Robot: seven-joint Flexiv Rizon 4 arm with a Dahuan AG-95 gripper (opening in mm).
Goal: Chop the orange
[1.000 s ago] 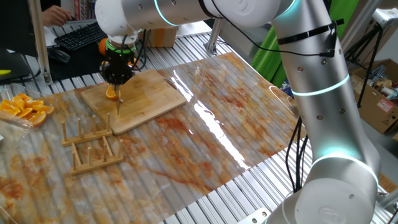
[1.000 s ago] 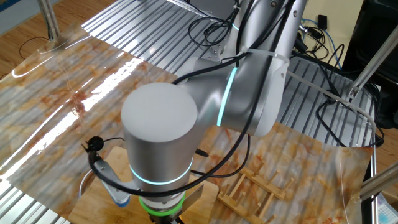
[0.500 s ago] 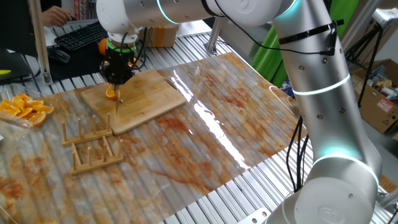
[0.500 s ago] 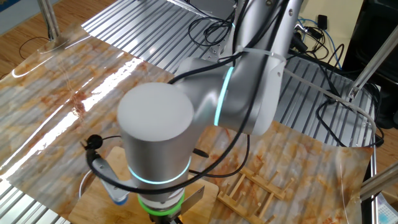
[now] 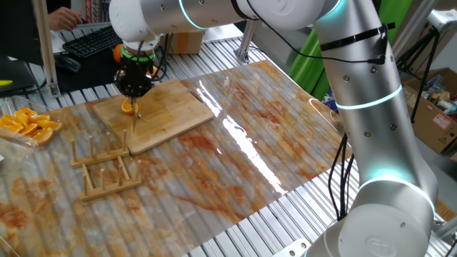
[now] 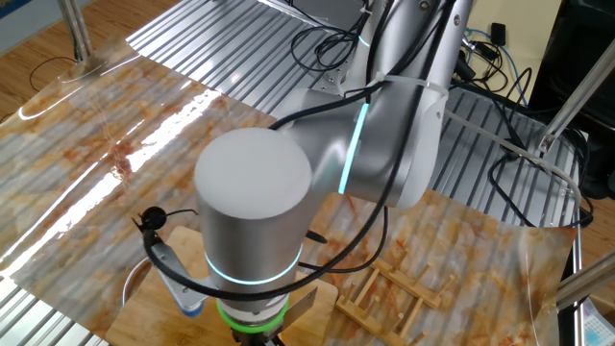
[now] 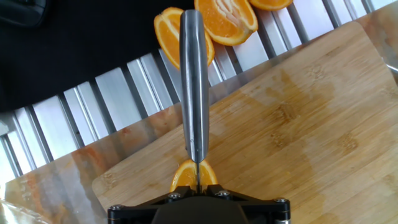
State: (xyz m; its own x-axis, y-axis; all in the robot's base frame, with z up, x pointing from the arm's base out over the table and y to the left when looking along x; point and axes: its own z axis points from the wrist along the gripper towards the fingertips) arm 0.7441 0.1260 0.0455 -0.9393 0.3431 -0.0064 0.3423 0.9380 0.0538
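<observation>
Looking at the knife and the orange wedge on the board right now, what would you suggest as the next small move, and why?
Probably press straight down a little further. In the hand view the knife, clamped in the shut gripper, sits across the middle of the orange wedge on the bamboo board. The two sides of the wedge look joined, so the cut seems unfinished. Whether the blade has reached the board cannot be seen.

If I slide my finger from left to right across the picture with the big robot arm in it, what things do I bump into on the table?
Heap of orange slices → wooden rack → orange wedge under the end effector → bamboo cutting board → robot arm.
</observation>
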